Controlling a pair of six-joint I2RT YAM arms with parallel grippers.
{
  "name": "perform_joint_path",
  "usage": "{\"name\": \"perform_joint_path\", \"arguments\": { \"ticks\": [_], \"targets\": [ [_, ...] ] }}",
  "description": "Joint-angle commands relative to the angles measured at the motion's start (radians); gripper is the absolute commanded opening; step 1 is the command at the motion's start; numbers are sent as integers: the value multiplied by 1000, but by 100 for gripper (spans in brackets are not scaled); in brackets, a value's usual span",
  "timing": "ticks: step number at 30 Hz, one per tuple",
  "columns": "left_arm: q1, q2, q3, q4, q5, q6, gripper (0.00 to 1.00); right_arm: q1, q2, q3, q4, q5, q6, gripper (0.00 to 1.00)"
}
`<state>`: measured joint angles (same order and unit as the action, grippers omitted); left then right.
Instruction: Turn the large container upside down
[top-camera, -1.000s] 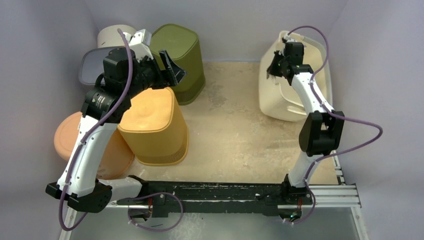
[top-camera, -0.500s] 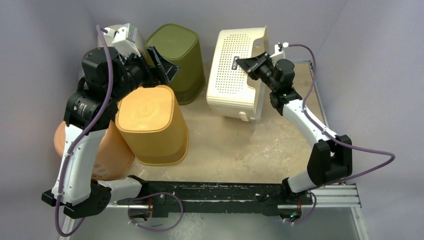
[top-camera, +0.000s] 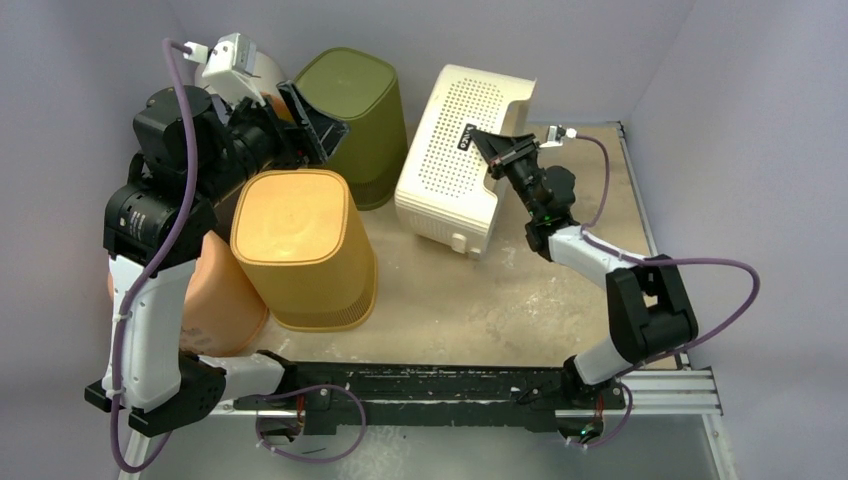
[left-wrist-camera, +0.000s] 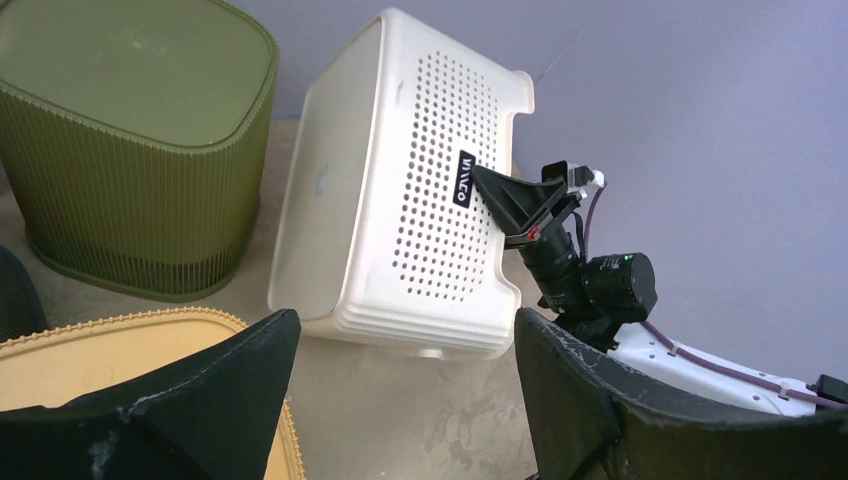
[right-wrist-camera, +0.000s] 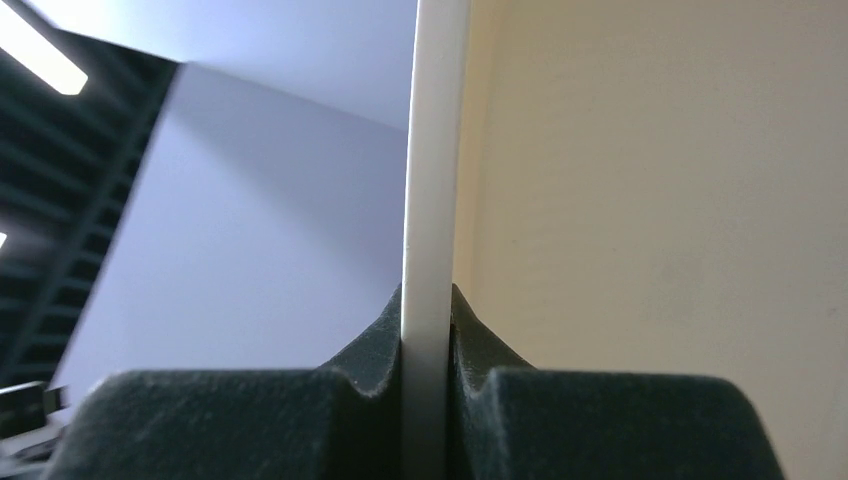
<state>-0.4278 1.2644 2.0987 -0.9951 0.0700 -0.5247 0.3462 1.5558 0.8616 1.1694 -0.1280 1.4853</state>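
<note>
Between the clenched fingers of our right gripper (right-wrist-camera: 427, 310) sits the large container (top-camera: 445, 140) rim; we should roll it over slowly.

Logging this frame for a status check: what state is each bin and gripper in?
white basket, tilted, part-way over, rim clamped.
olive bin, upside down.
yellow bin, upside down.
orange bin, partly hidden, orientation unclear.
left gripper, open, empty.
right gripper, shut on white basket's rim.

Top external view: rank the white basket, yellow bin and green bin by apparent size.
1. white basket and yellow bin: too alike to separate.
2. green bin: clearly smallest.
</note>
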Motion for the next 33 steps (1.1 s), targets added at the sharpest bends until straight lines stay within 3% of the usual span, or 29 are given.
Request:
{"name": "perform_joint_path", "arguments": {
  "ticks": [1, 5, 17, 19, 25, 33],
  "targets": [
    [-4, 14, 35, -3, -6, 25, 76, 21, 37, 30, 617, 95, 207, 0],
    [-3, 25, 34, 0, -3, 25, 76, 31, 181, -16, 870, 154, 349, 0],
    [-4, 72, 36, 15, 8, 26, 76, -47, 178, -310, 878, 167, 434, 0],
    [-5, 74, 25, 22, 8, 25, 76, -90, 160, -355, 878, 141, 433, 6],
    [-4, 86, 2, 30, 13, 24, 76, -228, 121, -473, 877, 72, 434, 39],
    [-4, 100, -26, 36, 22, 22, 76, -317, 166, -533, 877, -3, 409, 49]
  ]
}}
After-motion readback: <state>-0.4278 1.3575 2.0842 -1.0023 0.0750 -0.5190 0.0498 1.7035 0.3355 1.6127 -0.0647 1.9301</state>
